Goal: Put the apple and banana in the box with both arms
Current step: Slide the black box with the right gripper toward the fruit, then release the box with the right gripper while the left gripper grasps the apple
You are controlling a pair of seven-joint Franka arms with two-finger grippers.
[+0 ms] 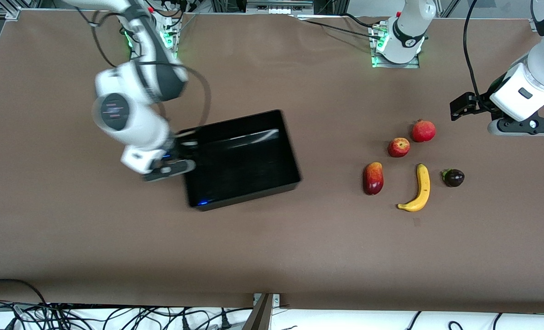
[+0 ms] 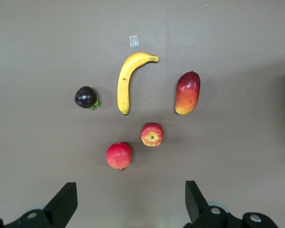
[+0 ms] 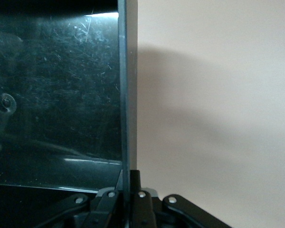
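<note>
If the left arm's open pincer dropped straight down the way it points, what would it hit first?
Probably bare table: the left pincer hangs open just short of the pomegranate and apple, though depth is unclear.

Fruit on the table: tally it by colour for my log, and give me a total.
Mostly red: 3, the apple, pomegranate and mango
Yellow: 1, the banana
Dark purple: 1, the mangosteen
Total: 5, all on the table, none in the box
</note>
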